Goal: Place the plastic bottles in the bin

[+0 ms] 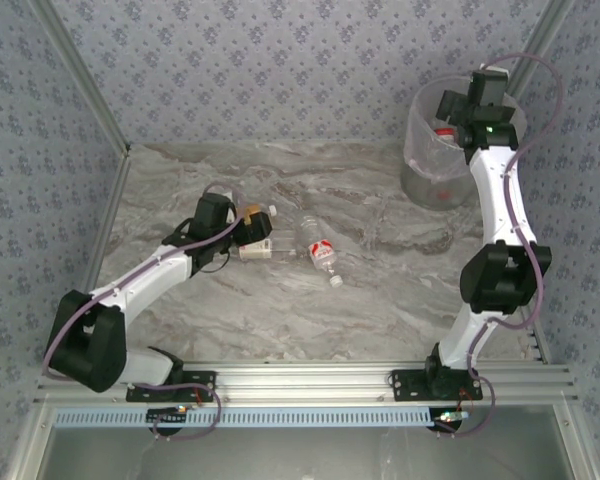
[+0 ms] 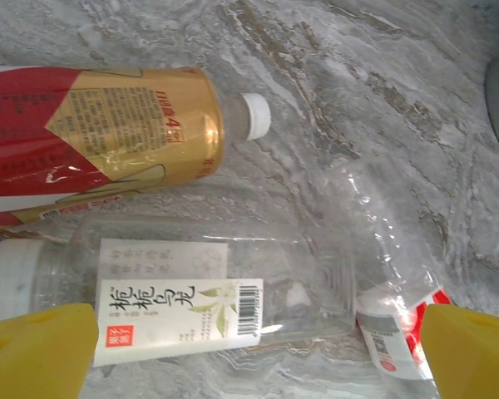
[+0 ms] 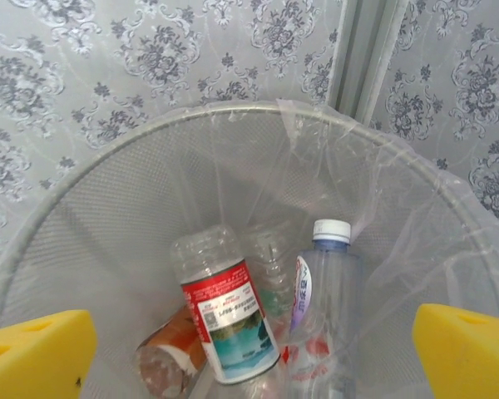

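Three plastic bottles lie on the marble table. The amber one [image 2: 108, 133] has a red and gold label and a white cap. Beside it is a clear bottle with a white label [image 2: 183, 291], and a clear red-labelled bottle [image 1: 318, 245] lies to their right. My left gripper [image 1: 252, 232] hangs open some way above the amber and white-labelled bottles. The bin [image 1: 442, 150] stands at the back right. My right gripper [image 1: 452, 108] is open and empty over its mouth. Inside lie a red-labelled bottle [image 3: 224, 316], a white-capped clear bottle [image 3: 326, 299] and a brown-labelled one [image 3: 170, 357].
Patterned walls close in the table at the back and both sides, and the bin sits against the back right corner post [image 3: 366, 58]. A metal rail [image 1: 310, 378] runs along the near edge. Bare marble [image 1: 380, 290] lies between the bottles and the right arm.
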Robot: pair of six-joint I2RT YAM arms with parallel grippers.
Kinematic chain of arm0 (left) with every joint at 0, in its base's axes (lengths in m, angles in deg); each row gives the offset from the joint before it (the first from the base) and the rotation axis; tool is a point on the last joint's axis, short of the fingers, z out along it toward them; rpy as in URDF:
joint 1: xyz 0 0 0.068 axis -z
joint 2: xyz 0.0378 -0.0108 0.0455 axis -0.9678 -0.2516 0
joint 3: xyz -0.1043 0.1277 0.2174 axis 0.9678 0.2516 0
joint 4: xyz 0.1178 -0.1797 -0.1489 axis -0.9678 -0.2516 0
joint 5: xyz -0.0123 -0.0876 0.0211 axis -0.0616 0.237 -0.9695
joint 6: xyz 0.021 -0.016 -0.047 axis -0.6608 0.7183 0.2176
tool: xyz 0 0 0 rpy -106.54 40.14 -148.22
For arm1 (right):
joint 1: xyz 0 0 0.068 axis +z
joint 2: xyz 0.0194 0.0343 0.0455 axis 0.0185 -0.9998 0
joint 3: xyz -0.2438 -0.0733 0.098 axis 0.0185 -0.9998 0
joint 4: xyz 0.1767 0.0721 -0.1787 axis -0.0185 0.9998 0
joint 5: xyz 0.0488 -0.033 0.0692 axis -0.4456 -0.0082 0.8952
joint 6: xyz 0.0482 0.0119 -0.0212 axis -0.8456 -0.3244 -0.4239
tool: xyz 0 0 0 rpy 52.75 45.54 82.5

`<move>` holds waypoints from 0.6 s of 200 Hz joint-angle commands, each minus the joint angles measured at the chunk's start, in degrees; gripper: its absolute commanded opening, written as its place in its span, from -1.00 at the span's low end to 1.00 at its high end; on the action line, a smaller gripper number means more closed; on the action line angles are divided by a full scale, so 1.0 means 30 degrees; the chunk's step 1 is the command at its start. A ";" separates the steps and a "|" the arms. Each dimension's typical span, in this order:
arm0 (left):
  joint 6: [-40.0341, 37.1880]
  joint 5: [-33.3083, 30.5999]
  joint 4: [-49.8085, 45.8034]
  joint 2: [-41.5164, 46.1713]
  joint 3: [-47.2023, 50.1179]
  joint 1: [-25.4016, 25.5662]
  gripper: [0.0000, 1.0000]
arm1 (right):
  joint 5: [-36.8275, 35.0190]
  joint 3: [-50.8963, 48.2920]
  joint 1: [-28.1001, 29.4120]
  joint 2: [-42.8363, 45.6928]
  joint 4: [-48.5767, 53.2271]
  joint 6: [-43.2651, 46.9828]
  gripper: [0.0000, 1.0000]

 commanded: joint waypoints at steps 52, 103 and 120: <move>-0.1192 0.2168 -0.1841 -0.2977 -0.3297 -0.0322 0.99 | 0.3875 -0.6071 0.1366 0.5707 -0.1118 -0.0879 1.00; 0.1010 0.0061 -0.3931 -0.4729 -0.5163 0.1540 0.99 | 0.4963 -0.9995 0.3293 0.8087 -0.0839 -0.0616 1.00; 0.0385 -0.1917 -0.5802 -0.5486 -0.6417 0.1881 0.99 | 0.5052 -1.1262 0.4053 0.8560 -0.0908 -0.0553 1.00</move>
